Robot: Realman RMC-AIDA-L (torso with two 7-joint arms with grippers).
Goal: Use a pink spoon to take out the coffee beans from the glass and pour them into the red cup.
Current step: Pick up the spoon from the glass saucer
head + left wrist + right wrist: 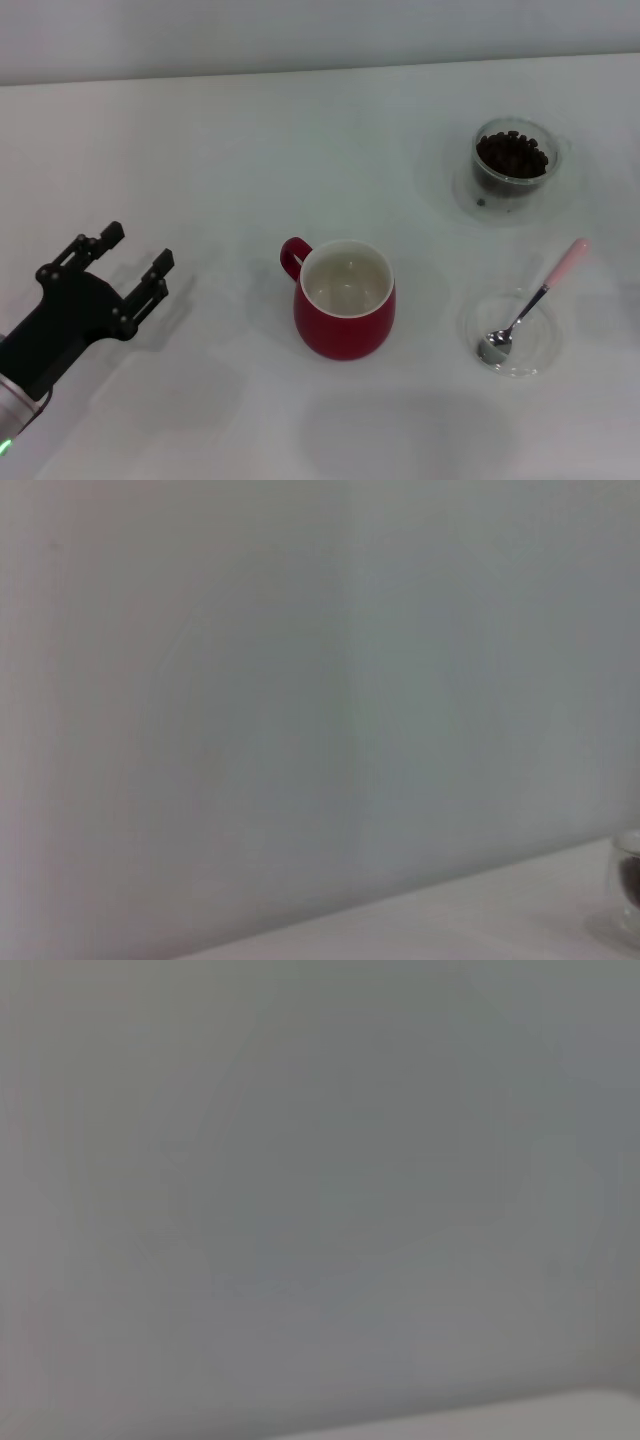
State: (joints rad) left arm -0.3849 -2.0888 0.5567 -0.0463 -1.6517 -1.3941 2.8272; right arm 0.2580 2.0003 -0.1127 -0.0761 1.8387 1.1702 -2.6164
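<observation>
The red cup (344,299) stands mid-table, white inside, its handle pointing left and back. Back right, the glass (513,164) holds dark coffee beans (511,154); its edge also shows in the left wrist view as the glass (628,880). The pink spoon (533,300) lies with its metal bowl in a shallow clear dish (511,334), pink handle pointing back right. My left gripper (132,258) hovers open and holding nothing over the table's left side, far from the cup. The right gripper is out of view.
The white table (200,150) runs back to a pale wall. One loose bean (481,201) lies on the glass's base. The right wrist view shows only blank wall and a strip of table.
</observation>
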